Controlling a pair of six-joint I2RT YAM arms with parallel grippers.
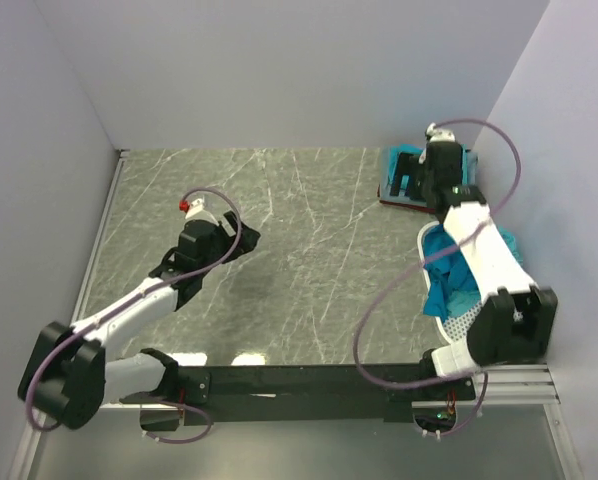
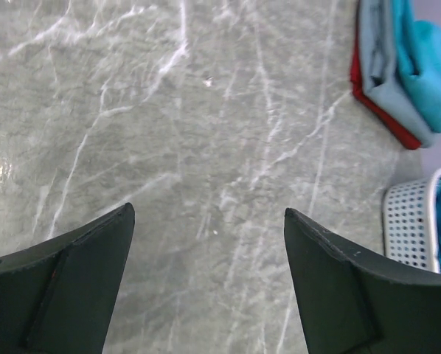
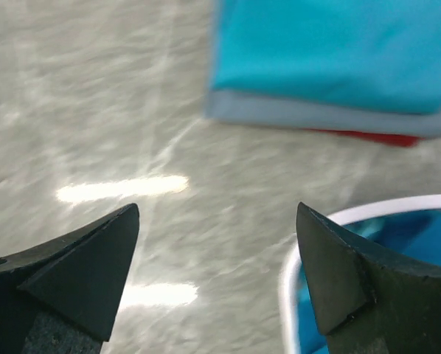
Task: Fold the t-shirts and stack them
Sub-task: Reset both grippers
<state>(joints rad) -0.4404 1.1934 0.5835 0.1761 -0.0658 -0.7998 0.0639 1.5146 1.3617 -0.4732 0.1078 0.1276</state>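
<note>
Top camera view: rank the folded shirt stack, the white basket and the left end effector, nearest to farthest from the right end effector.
From the right end effector:
1. Folded shirt stack, directly under it, far right corner.
2. White basket, just below it in the picture, right side.
3. Left end effector, far off on the left.

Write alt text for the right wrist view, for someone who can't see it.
A folded stack of t-shirts, teal over grey-blue over dark red, lies on the marble table beyond the open right gripper. At lower right, a white basket rim curves around more teal cloth.
</note>
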